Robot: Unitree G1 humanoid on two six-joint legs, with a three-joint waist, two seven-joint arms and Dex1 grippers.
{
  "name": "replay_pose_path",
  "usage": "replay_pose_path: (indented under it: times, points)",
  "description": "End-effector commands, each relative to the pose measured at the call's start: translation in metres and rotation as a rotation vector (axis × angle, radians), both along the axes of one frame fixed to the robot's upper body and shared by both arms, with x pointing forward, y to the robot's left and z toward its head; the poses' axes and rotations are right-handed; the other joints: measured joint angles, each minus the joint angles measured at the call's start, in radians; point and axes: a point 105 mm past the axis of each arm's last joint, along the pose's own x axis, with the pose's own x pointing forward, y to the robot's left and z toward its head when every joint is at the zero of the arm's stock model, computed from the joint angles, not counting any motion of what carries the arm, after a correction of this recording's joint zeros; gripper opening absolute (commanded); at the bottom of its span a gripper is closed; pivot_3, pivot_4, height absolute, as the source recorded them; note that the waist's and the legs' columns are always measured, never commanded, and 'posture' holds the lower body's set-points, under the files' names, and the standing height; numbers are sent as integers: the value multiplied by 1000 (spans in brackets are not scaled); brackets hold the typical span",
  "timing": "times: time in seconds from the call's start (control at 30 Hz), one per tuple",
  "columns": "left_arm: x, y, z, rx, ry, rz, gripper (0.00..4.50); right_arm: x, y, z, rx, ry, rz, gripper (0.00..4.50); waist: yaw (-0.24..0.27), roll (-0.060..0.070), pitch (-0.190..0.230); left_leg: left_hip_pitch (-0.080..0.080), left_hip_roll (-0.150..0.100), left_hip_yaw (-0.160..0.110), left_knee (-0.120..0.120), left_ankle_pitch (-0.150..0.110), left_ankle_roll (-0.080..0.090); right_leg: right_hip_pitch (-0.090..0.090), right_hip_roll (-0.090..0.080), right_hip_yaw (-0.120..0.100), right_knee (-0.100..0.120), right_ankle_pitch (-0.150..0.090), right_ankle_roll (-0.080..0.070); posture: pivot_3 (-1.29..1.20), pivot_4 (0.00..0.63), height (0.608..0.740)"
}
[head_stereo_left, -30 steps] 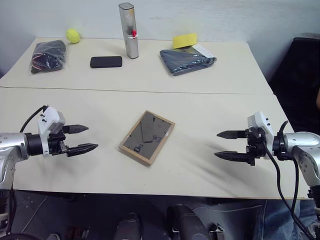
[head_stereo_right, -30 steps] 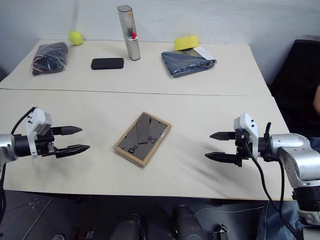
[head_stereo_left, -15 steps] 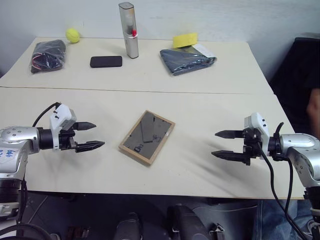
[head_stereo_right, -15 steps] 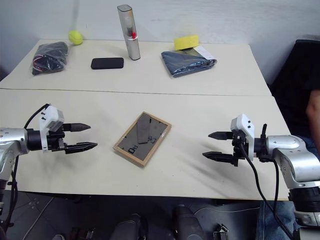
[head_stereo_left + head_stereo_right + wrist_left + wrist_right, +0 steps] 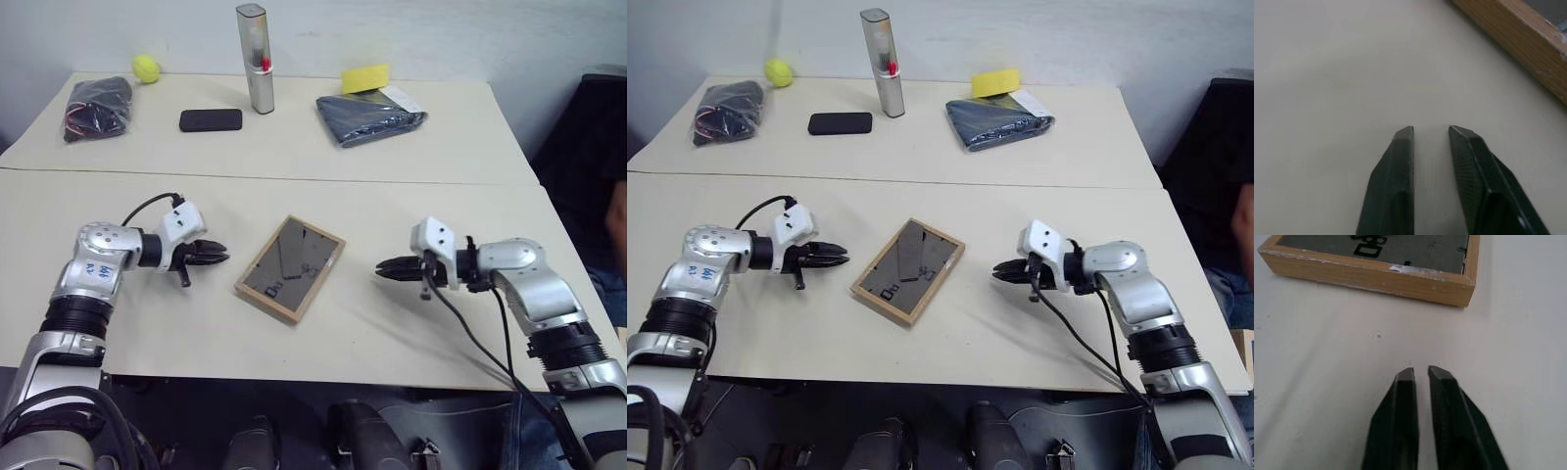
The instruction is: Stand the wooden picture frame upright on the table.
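Observation:
The wooden picture frame [image 5: 289, 269] lies flat on the table [image 5: 441, 206] near its front middle, with the dark grey back panel facing up. My left gripper [image 5: 219, 254] hovers low just to the frame's left and points at its left edge. Its fingers are shut with only a thin gap and nothing between them. My right gripper [image 5: 381, 266] is shut and empty, a short way to the frame's right and pointing at it. The left wrist view catches part of a wooden side of the frame [image 5: 1518, 44] beyond the fingertips [image 5: 1403, 134]. The right wrist view shows a long wooden side of the frame [image 5: 1376, 276] just ahead.
Along the table's far side sit a black bag [image 5: 96, 103], a yellow ball [image 5: 145, 68], a flat black phone [image 5: 211, 119], a tall silver container [image 5: 253, 59], a dark folded cloth [image 5: 370, 113] and a yellow sponge [image 5: 363, 78]. A seam [image 5: 294, 179] crosses the table. A person's arm [image 5: 619, 211] shows at the right edge.
Both arms have swung inward and lower toward the frame. Both grippers have gone from wide open to shut. The frame has not moved.

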Motion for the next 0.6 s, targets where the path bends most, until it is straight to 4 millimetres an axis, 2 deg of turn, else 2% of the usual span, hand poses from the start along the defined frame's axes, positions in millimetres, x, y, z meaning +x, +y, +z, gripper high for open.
replay_pose_path:
  times: [0.03, 0.13, 0.27, 0.37, 0.5, 0.6]
  points:
    - [-4, -21, -8, -32, 66, -73, 24, 8, 14, 1, -32, -49, 39, 0, 1, 0, 0, 0, 0, 0, 0, 0, 0, 0, 0, 0, 1, 0, 0, 0, 150, 740]
    - [-14, -33, -9, -89, 124, -126, 24, 16, 21, -2, -41, -73, 20, 0, 1, 0, 0, 0, 0, 0, 1, 0, 0, 0, 0, 0, 1, 0, 0, 0, 150, 740]
    - [-41, -54, -10, -155, 225, -240, 24, 23, 32, -4, -27, -81, 11, 0, -5, 0, 0, 0, 0, 0, 1, 1, -1, 0, 0, 0, 1, 0, 0, 0, 150, 740]
    - [-56, -62, -12, -174, 272, -279, 24, 30, 36, -1, -14, -94, -9, 0, -11, 0, 0, 1, 1, 0, 1, 1, -2, 0, 0, 0, 3, 0, 0, 0, 150, 740]
    - [-55, -52, -25, -125, 307, -183, 24, 35, 34, -1, -53, -124, -15, 0, -11, 0, 0, 2, 1, 0, 1, 2, -3, 0, 0, 1, 4, 0, 0, 0, 150, 740]
    - [-53, -38, -31, -162, 405, -61, 591, 32, 29, -1, -101, -144, 9, 0, -9, 0, 0, 2, 0, 0, 1, 2, -2, 1, 0, 1, 4, 0, 0, 0, 150, 740]
